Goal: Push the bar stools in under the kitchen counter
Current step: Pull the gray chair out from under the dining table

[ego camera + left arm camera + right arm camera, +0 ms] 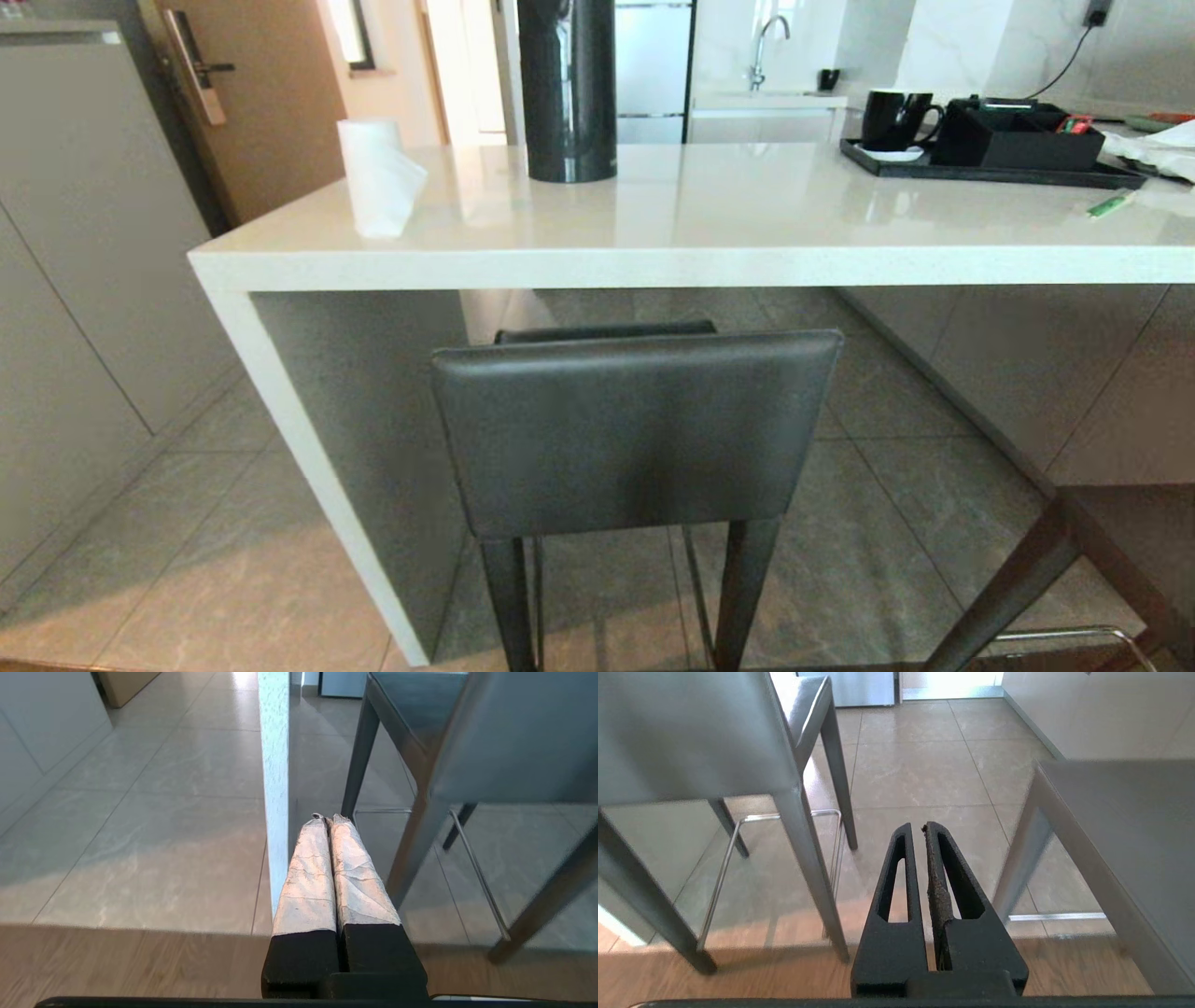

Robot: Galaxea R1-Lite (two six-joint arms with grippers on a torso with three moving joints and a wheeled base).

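One bar stool (pixel 635 429) stands straight ahead with its dark grey backrest just below the kitchen counter's (pixel 691 266) front edge. Its seat reaches under the slab. A second bar stool (pixel 1120 551) stands further out at the lower right, showing only a seat corner and a leg. Neither gripper shows in the head view. My left gripper (pixel 327 817) hangs low with its tape-wrapped fingers shut on nothing, beside the counter's white side leg (pixel 274 765) and the first stool (pixel 490 742). My right gripper (pixel 917 828) is shut and empty between the first stool (pixel 691 732) and the second stool's seat (pixel 1134 821).
On the counter stand a white paper roll (pixel 378 177), a tall black cylinder (pixel 567 89) and a black tray (pixel 990 168) with a mug and a box. Grey cabinets (pixel 75 280) line the left side. Grey floor tiles meet a wooden strip (pixel 117 966) near me.
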